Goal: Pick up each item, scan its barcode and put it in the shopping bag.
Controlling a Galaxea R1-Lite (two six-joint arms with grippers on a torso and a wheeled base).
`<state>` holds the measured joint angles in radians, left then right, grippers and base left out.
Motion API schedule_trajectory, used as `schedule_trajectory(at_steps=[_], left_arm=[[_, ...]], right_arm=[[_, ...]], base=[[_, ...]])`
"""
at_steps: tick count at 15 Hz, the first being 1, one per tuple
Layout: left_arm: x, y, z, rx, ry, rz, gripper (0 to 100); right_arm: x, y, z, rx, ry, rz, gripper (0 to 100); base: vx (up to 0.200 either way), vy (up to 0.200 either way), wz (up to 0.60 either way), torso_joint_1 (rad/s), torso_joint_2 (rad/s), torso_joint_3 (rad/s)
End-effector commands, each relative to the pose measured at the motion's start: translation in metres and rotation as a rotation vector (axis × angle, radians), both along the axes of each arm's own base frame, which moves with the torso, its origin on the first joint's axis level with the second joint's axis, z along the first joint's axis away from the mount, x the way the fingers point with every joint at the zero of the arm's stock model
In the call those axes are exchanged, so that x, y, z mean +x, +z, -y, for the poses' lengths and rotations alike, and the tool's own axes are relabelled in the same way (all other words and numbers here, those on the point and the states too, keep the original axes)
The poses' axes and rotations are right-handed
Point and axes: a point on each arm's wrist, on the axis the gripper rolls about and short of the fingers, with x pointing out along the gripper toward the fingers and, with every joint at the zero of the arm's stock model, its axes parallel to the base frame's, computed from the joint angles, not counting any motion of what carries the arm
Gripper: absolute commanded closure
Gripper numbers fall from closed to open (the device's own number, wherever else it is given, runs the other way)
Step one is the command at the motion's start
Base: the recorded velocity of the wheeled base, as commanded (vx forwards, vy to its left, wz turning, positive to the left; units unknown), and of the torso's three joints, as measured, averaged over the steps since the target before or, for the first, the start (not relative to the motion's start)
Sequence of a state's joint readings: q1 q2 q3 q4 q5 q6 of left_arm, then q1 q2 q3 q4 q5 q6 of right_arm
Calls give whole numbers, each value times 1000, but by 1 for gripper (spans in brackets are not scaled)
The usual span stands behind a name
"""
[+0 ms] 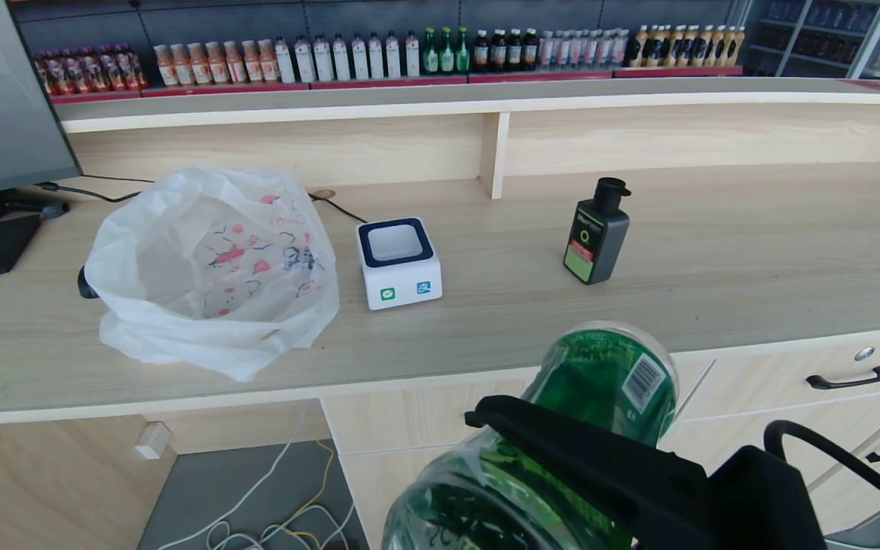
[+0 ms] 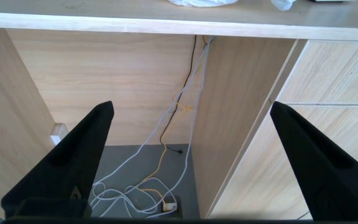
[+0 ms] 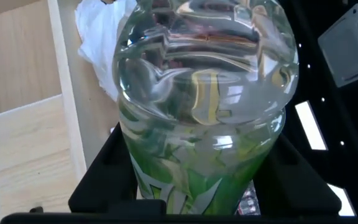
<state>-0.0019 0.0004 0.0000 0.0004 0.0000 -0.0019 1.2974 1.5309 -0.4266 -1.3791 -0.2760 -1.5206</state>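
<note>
1. The right gripper [image 3: 197,190] is clamped on a clear green plastic bottle [image 1: 608,382], one black finger on each side of its body.
2. The bottle is held tilted, off the light wooden surface [image 1: 715,252], on the near side of the surface's near edge and in front of the drawer fronts [image 1: 829,374]. A white barcode label [image 1: 645,380] shows on its side, turned upward.
3. The left gripper [image 2: 191,165] has its fingers wide apart with nothing between them. It sits well above the height of the surface, facing the open space under the surface, where loose cables [image 2: 166,124] hang down to the floor.
4. A white plastic shopping bag with red print [image 1: 127,252] stands open on the left part of the surface.
5. A white cube-shaped scanner with a dark blue frame around its window [image 1: 399,261] sits just right of the bag, not touching it.
6. A dark grey bottle with a black cap and green label [image 1: 596,237] stands upright on the surface, well right of the scanner.
7. A dark monitor [image 1: 4,92] stands at the far left, and rows of drink bottles [image 1: 379,55] line the far shelf.
</note>
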Motion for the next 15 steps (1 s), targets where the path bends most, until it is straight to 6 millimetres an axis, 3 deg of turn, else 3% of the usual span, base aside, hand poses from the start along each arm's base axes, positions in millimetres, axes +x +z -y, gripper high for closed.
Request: schedule_trajectory(at_steps=[1,15], left_arm=[[0,0,0,-1,0,1,0],[0,0,0,-1,0,1,0]], right_arm=[[3,-1,-5,-12,-11,8,100],[5,-1,-6,18,-66,-45,100]], base=[[0,0,0,0,0,0],[0,0,0,0,0,0]])
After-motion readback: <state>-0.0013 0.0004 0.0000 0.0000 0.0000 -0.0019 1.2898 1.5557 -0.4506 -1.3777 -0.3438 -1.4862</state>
